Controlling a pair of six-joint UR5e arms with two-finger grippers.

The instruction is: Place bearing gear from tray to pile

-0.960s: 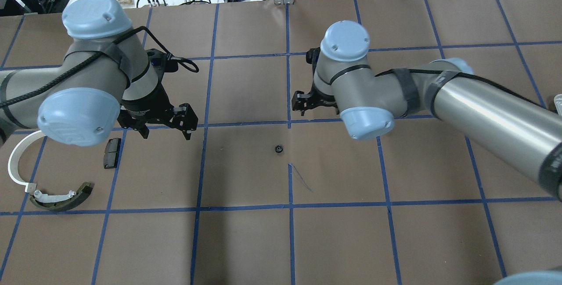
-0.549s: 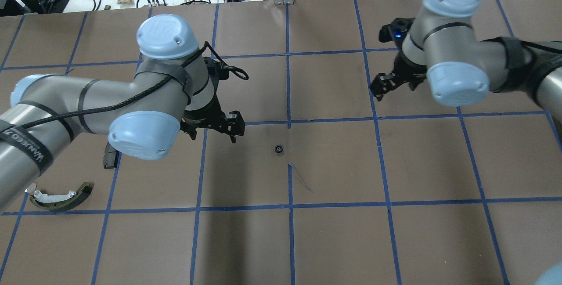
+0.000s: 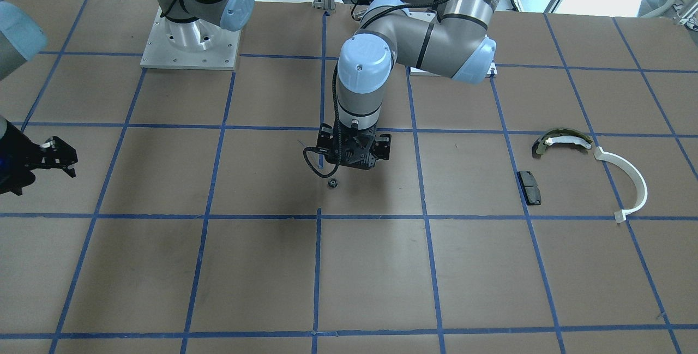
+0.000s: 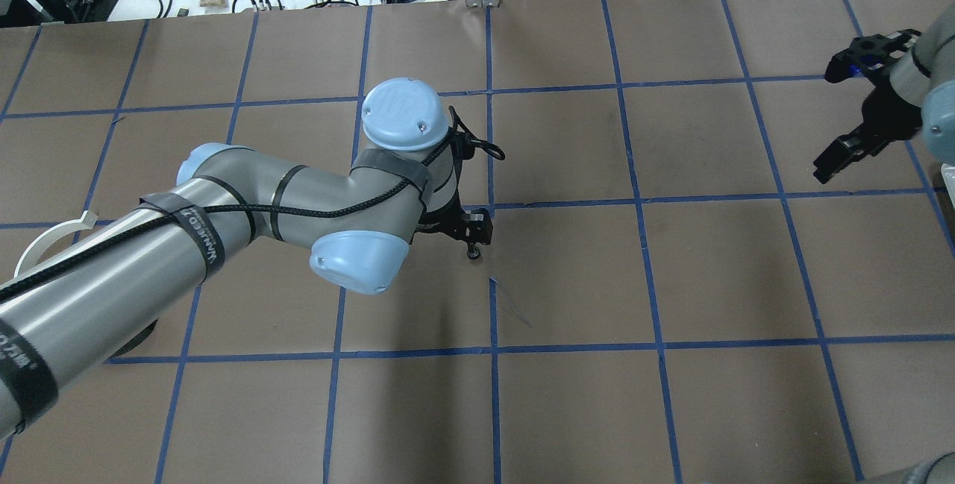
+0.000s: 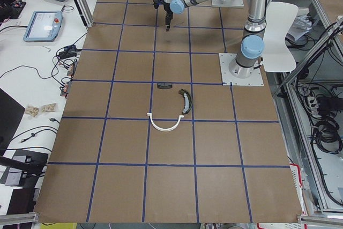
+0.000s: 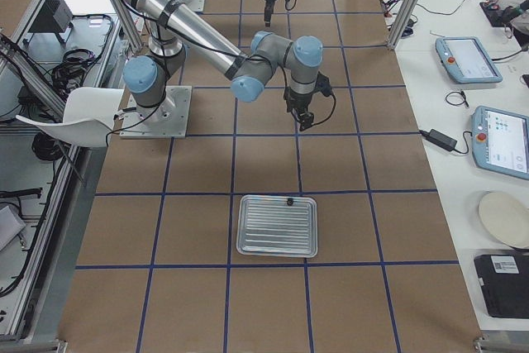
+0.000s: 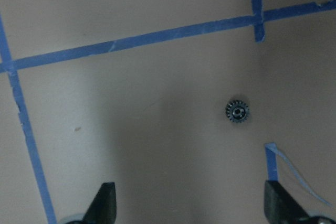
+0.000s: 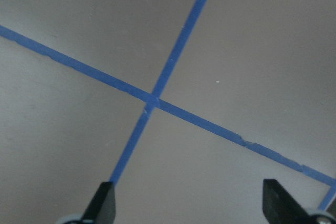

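Looking down from the left wrist at the gear, lying flat with its teeth outward on the brown paper of the table, just short of a crossing of blue tape lines. Holding the left gripper above it, pointing straight down, with both fingers spread wide and gripping nothing. Finding the gear ahead of the fingertips rather than between them, apart from both and sitting nearer the finger on that view's right. Seeing it from across the table as a small dark wheel just in front of the gripper's body, on the operators' side. From overhead, seeing it right at the tip of one dark finger, possibly partly under it, though showing no sure contact. Lying well apart from the gear, at the table's left end, the pile: a curved olive shoe, a black pad beside it and a white half-ring touching the shoe's end. Showing the tray only in the right-side view, resting flat toward the table's right end, also well apart from the gear, and carrying one dark speck at its far rim, too small for naming. Hanging the right gripper off toward that right end, over another tape crossing, fingers likewise spread and carrying nothing.
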